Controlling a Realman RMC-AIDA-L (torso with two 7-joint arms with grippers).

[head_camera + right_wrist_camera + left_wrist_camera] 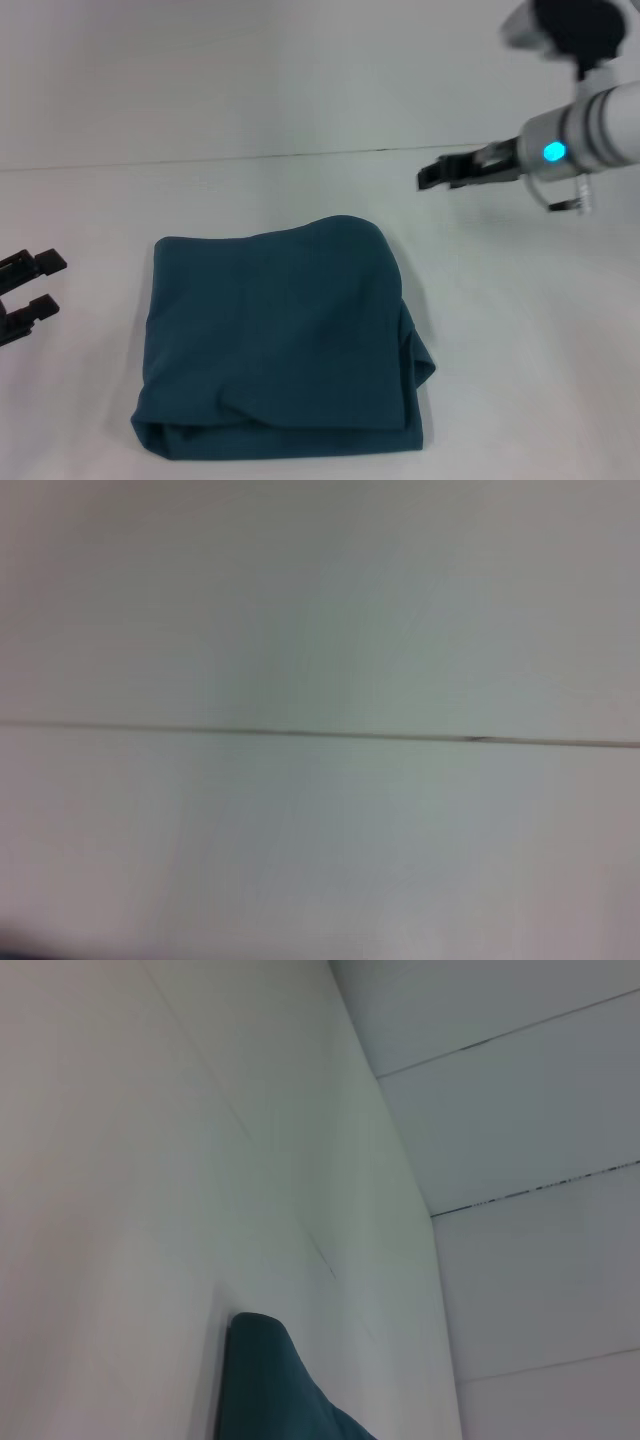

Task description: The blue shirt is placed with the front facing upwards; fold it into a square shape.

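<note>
The blue shirt (280, 345) lies folded into a rough square on the white table (520, 330), plain teal side up. Its lettering and collar are hidden. A bulge of cloth sticks out along its right edge. A corner of the shirt also shows in the left wrist view (265, 1390). My left gripper (28, 287) is open and empty, low at the far left, clear of the shirt. My right gripper (440, 175) hangs in the air up and to the right of the shirt, holding nothing.
The table's far edge (250, 157) meets a pale wall behind. The right wrist view shows only a pale surface with a thin dark seam (300, 732).
</note>
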